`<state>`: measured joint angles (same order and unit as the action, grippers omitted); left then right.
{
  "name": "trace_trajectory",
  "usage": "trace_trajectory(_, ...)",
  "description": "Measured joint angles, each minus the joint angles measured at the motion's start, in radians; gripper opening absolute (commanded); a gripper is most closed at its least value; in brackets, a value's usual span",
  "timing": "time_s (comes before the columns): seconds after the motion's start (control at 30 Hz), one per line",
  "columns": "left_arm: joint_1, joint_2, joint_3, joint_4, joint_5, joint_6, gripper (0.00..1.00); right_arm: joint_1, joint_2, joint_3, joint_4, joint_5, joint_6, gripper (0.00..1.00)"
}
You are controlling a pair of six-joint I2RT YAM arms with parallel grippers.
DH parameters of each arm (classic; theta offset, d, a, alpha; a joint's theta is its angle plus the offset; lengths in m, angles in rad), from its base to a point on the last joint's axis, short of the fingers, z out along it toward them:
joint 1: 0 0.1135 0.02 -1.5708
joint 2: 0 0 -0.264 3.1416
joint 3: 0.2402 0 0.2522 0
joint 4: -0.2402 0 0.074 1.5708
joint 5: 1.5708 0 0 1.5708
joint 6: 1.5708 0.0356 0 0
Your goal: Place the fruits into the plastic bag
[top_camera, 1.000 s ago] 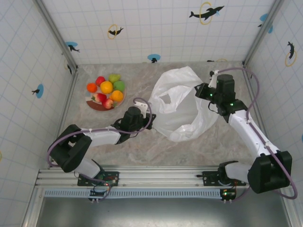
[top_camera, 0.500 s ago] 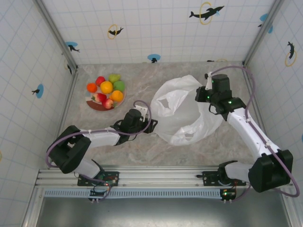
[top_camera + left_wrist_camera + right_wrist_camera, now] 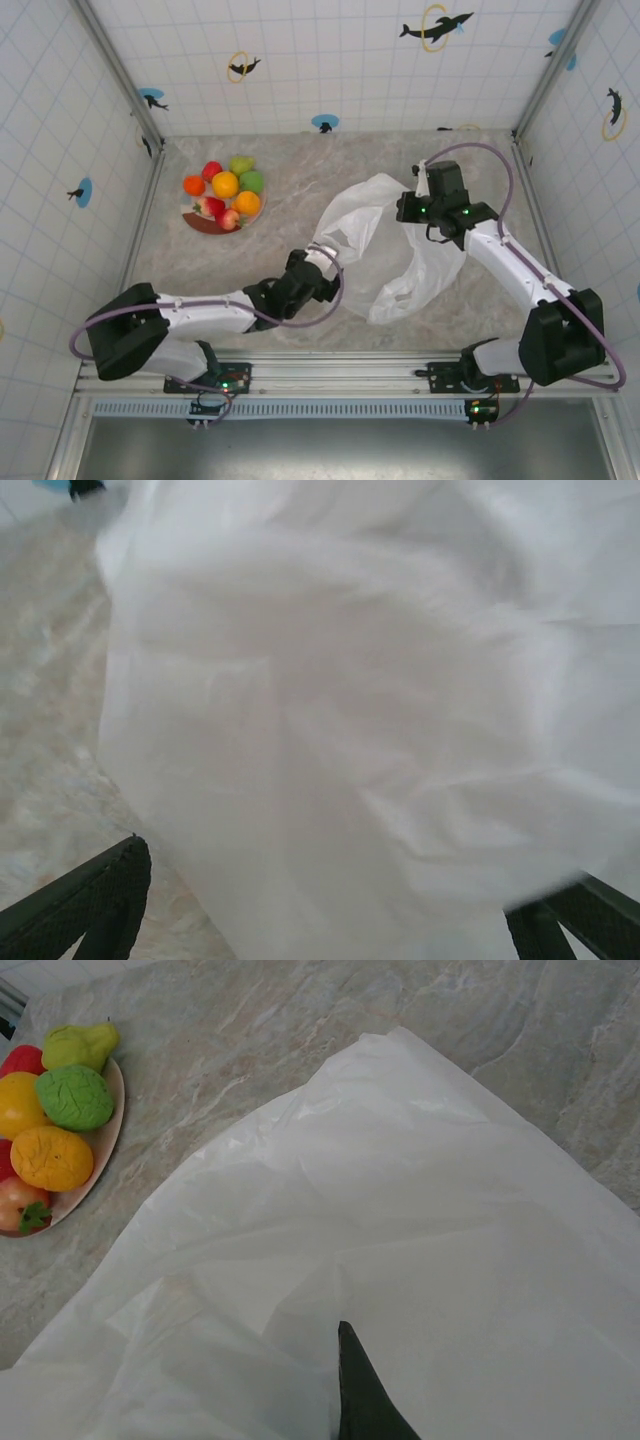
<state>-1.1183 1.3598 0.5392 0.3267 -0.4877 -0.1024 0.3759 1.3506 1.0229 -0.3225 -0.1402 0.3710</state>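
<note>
The fruits lie heaped on a round plate at the back left; in the right wrist view the same fruits appear red, yellow, orange and green. The plastic bag is spread open in the middle of the table. My right gripper holds its upper right edge, and in its wrist view one dark finger sticks out of the plastic bag while the other is hidden. My left gripper is at the bag's left edge, fingers spread wide with the plastic bag between them.
The marble tabletop is ringed by tiled walls with metal corner posts. The plate rim lies left of the bag, with bare marble between them. A metal rail runs along the near edge by the arm bases.
My right gripper has carried the bag's edge leftward. My left arm has moved slightly toward the near edge, ending at the bag's left side.
</note>
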Motion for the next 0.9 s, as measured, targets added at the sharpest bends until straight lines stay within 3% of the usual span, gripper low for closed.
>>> trace_trajectory(0.23, -0.154, 0.014, 0.011, 0.053, -0.203, 0.176, 0.92, 0.010, 0.011, 0.000, 0.011, -0.016, 0.007, 0.00)
trace_trajectory(0.53, -0.178, 0.179, 0.130, 0.175, -0.321, 0.362, 0.91, 0.011, 0.014, 0.000, 0.011, -0.027, 0.007, 0.00)
trace_trajectory(0.67, -0.158, 0.254, 0.156, 0.242, -0.336, 0.444, 0.72, 0.011, 0.014, 0.000, 0.011, -0.030, 0.003, 0.00)
trace_trajectory(0.77, -0.113, 0.274, 0.166, 0.264, -0.333, 0.473, 0.44, 0.011, 0.014, 0.000, 0.000, -0.025, -0.023, 0.00)
trace_trajectory(0.83, -0.087, 0.268, 0.174, 0.269, -0.322, 0.473, 0.21, 0.011, 0.014, 0.000, -0.022, -0.015, -0.063, 0.00)
trace_trajectory(0.9, -0.071, 0.241, 0.177, 0.258, -0.280, 0.444, 0.11, 0.013, 0.013, 0.002, -0.050, 0.003, -0.112, 0.00)
